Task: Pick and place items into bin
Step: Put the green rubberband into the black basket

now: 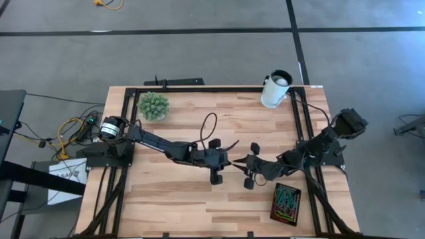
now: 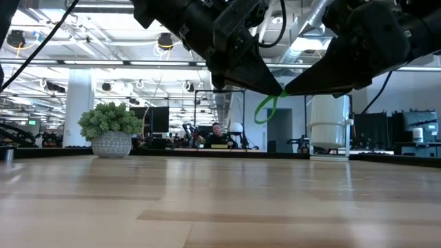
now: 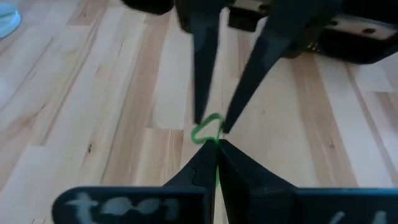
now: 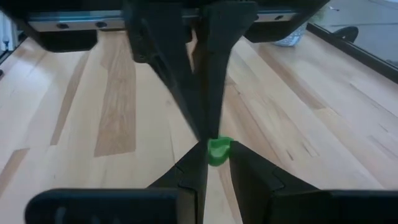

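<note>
Where writing was sought, a little could be read: blurred pale handwriting on the left claw's own body in the left wrist view looked like "t001" or "tool". Containers: the bin, a shallow black tray near the bench's front right corner, held a tangle of red, green and yellow rubber-band loops; a white cup with a dark rim stood at the back right, contents not visible. One green rubber band hung in the air above mid-bench, between the two claws, which met tip to tip there. Left claw: fingers together, clamped on the green band's near end. Right claw: fingers partly apart, the band showing between their tips; whether they gripped it could not be told. A green plant in a grey pot sat at the back left. Beyond the bench, in the low view, a person sat in the room.
</note>
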`<act>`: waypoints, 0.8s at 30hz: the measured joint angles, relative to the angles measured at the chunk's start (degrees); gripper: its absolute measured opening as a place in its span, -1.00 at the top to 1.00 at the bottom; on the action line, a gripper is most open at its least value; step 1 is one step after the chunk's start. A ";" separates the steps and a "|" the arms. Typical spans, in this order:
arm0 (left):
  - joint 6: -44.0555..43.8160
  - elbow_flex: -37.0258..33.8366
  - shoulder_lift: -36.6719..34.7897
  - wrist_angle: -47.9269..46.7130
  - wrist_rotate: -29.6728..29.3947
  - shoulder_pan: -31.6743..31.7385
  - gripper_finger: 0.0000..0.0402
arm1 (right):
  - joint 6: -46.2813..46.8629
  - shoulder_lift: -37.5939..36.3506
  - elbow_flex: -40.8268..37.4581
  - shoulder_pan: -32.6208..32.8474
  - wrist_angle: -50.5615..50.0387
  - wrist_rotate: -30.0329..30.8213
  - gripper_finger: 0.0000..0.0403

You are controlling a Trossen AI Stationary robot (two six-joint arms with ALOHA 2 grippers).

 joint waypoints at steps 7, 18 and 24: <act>0.77 0.02 0.00 0.88 0.48 0.02 1.00 | 0.02 -0.02 -0.02 -1.25 -0.04 -0.11 0.69; 0.81 0.00 0.00 0.95 0.59 0.00 1.00 | -2.84 -0.04 -0.02 -1.49 -0.02 -4.80 0.96; 0.83 0.00 0.00 1.12 0.47 0.02 1.00 | -2.95 -0.04 -0.04 -1.49 -0.22 -5.56 0.98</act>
